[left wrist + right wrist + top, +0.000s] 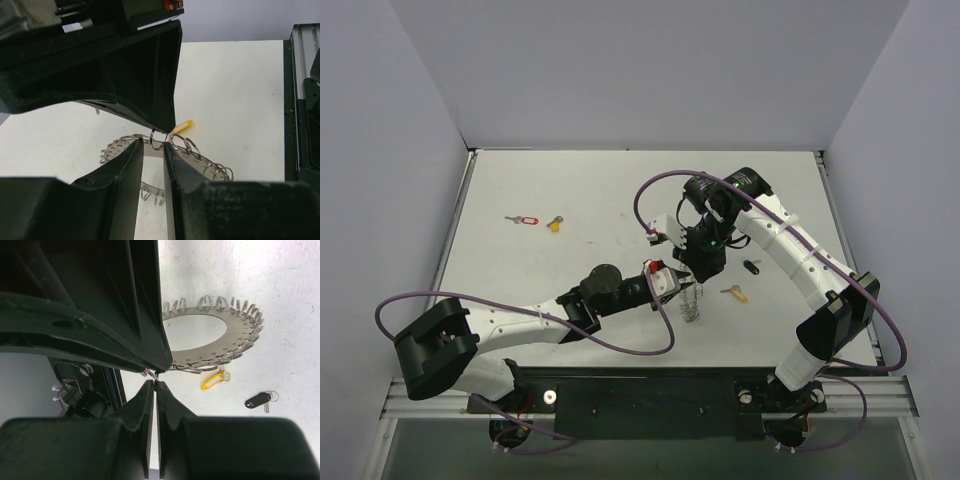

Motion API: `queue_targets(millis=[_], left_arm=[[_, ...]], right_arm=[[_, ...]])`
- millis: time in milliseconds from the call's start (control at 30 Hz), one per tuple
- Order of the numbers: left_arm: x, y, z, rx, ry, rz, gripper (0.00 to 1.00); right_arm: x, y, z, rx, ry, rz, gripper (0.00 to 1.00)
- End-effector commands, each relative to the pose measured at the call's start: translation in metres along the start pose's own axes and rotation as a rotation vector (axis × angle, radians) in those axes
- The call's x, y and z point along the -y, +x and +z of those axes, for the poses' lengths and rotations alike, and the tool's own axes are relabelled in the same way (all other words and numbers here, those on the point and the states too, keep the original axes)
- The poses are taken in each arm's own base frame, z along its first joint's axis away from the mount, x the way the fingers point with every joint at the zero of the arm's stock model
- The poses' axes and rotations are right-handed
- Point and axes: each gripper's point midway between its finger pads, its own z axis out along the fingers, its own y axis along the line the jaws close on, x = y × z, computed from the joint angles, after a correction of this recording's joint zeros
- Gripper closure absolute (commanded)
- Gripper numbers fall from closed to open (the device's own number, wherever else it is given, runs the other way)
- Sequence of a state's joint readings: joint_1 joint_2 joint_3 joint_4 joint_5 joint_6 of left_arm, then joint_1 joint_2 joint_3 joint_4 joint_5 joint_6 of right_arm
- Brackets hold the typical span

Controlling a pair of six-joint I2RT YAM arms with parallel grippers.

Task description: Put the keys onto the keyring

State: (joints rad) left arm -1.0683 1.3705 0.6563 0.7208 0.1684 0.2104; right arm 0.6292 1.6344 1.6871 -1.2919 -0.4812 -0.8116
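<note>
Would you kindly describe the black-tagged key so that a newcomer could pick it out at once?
On the white table, look at the right arm, right of the silvery keyring at the centre. Two keys lie beside that arm's forearm. The black-tagged key is the one farther from the arm bases, its dark tag unlike the yellow-tagged key nearer the front edge.

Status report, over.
Right fingers shut on a keyring loop. Left fingers straddle a loop, grip unclear. Yellow key, black key lie loose nearby.
</note>
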Motion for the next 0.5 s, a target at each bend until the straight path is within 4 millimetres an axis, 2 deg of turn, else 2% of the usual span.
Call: queue_targets(millis=[0, 467], left_arm=[[-0.005, -0.043, 0.009, 0.142, -0.014, -0.014, 0.67], [0.005, -0.034, 0.012, 0.125, 0.038, -0.048, 0.69]], right_arm=[[-0.031, 0.014, -0.013, -0.048, -0.094, 0.036, 1.0], [-0.034, 0.011, -0.017, -0.018, -0.089, 0.02, 1.0]])
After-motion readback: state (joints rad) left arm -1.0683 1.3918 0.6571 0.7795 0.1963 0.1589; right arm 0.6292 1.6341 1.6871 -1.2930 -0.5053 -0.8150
